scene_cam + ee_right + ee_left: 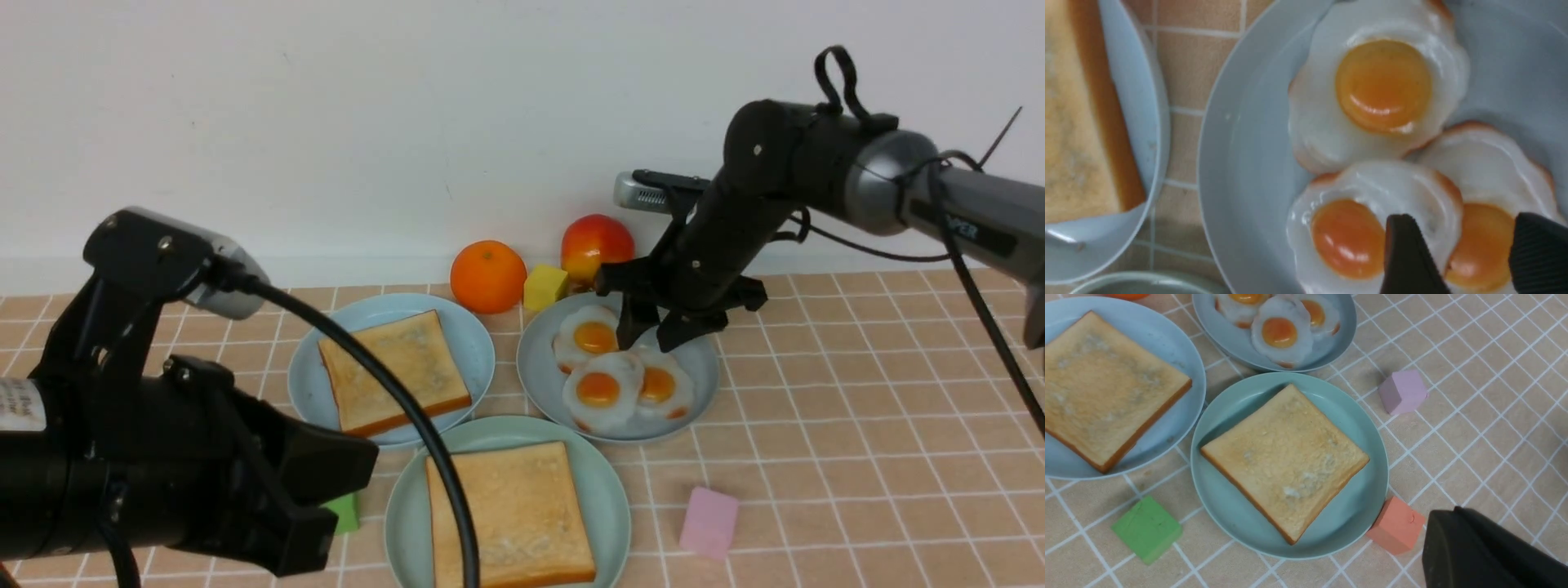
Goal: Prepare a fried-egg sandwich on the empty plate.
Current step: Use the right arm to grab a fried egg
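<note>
Right gripper (653,335) hangs over the grey-blue plate (535,359), the far right plate, jaws spread with nothing between them. In the right wrist view its fingertips (1408,257) straddle the overlap of the near fried egg (1347,237) and the right fried egg (1482,241). Judged: lined up to pinch one egg by its rim, since they lie flat and overlapping. Cannot tell which egg.

Mint-green plate (614,498), nearest and central, already bears one toast slice (510,514) lying flat. Judged: base layer, ready for the egg. Second toast slice (396,371) lies on the sky-blue plate (473,351), far left.

Left gripper (343,482) is near left, jaws closed together on nothing. Judged: parked clear of the plates.

Hidden: the left gripper covers most of a green block (349,510). A salmon block (1396,531) shows only in the left wrist view, just beside the mint-green plate's rim. The right gripper covers the grey-blue plate's far rim.
</note>
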Action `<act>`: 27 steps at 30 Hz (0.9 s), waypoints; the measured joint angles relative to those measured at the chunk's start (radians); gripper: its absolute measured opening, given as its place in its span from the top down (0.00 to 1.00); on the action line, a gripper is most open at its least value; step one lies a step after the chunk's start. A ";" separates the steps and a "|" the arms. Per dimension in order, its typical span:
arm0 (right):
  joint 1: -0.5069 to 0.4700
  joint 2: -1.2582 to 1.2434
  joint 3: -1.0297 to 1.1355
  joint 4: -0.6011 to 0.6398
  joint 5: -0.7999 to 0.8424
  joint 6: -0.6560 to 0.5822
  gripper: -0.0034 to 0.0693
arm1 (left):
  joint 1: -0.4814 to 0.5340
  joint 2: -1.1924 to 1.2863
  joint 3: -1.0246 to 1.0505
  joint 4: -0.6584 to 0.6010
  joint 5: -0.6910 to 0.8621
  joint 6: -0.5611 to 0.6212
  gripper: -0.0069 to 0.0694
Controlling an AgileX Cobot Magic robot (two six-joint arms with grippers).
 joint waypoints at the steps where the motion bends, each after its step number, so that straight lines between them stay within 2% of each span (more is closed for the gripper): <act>1: 0.000 0.008 -0.001 0.010 -0.011 0.000 0.46 | 0.000 0.004 0.001 -0.001 -0.001 0.000 0.93; 5: 0.000 0.039 -0.003 0.026 -0.027 0.000 0.46 | 0.000 0.019 0.016 -0.003 -0.008 0.000 0.92; 9: 0.000 0.060 -0.006 0.027 -0.035 0.000 0.52 | 0.000 0.027 0.030 -0.007 -0.020 0.000 0.92; 14: 0.000 0.061 -0.007 0.026 -0.030 0.000 0.70 | 0.000 0.027 0.030 -0.010 -0.022 0.000 0.91; 16: 0.000 0.055 -0.008 0.025 -0.028 0.000 0.81 | 0.000 0.027 0.030 -0.010 -0.022 0.000 0.91; 17: 0.000 0.053 -0.008 0.023 -0.026 0.000 0.84 | 0.000 0.027 0.030 -0.010 -0.022 0.000 0.91; 18: 0.000 0.049 -0.008 0.022 -0.019 0.000 0.93 | 0.000 0.027 0.030 -0.010 -0.022 0.000 0.91; 19: 0.000 0.046 -0.008 0.022 -0.019 0.000 0.96 | 0.000 0.027 0.030 -0.010 -0.022 0.000 0.91; 27: -0.014 -0.018 -0.008 0.023 -0.016 0.000 0.97 | 0.000 0.027 0.030 -0.010 -0.022 0.000 0.90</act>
